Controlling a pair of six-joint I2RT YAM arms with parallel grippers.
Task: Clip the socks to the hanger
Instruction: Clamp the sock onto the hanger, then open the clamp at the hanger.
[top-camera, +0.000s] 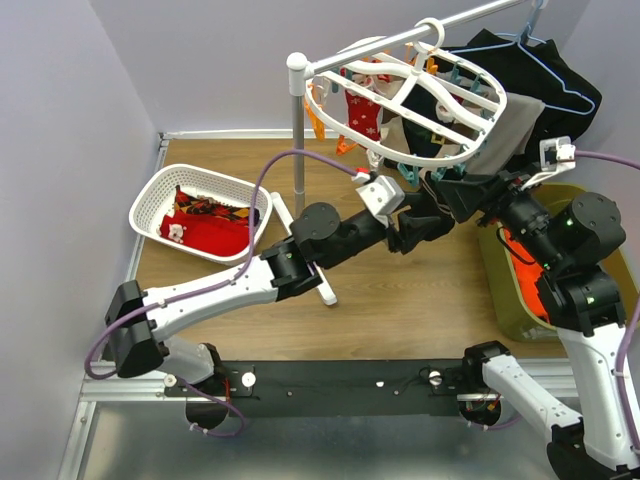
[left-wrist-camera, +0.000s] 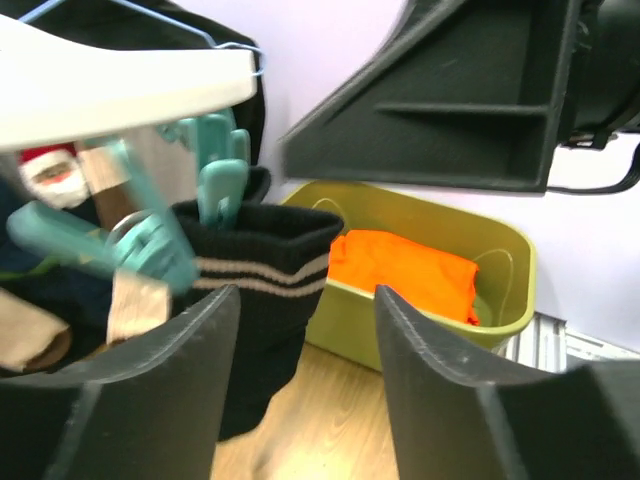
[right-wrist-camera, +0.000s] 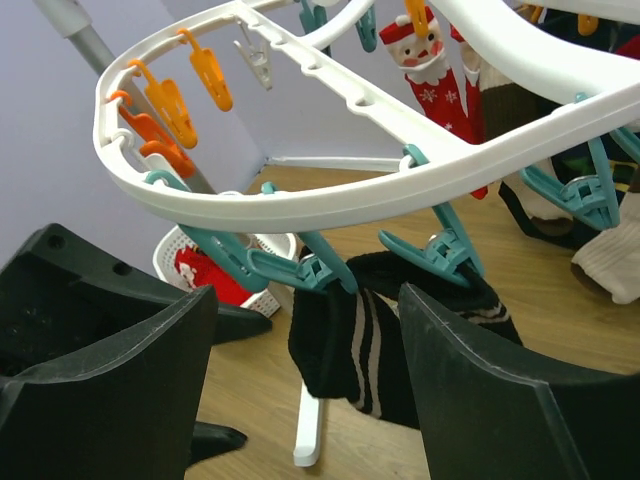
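Observation:
The white oval hanger (top-camera: 497, 100) hangs from a rail at the back, with teal and orange clips along its rim (right-wrist-camera: 300, 205). A black sock (right-wrist-camera: 365, 340) with pale stripes hangs from two teal clips (right-wrist-camera: 325, 272) at the near rim. My right gripper (right-wrist-camera: 307, 300) is open just in front of it, with nothing between its fingers. My left gripper (left-wrist-camera: 307, 300) is open too and empty, and the same black sock (left-wrist-camera: 262, 290) hangs just beyond its left finger. A red Santa sock (top-camera: 362, 112) hangs farther back. More red socks (top-camera: 205, 232) lie in the basket.
A white lattice basket (top-camera: 150, 200) stands at the left. The stand's grey pole (top-camera: 297, 130) and white foot (right-wrist-camera: 310, 430) are in the middle. A green bin (left-wrist-camera: 500, 290) holding an orange cloth (left-wrist-camera: 405, 272) sits at the right. A black garment (top-camera: 545, 80) hangs on a blue wire hanger.

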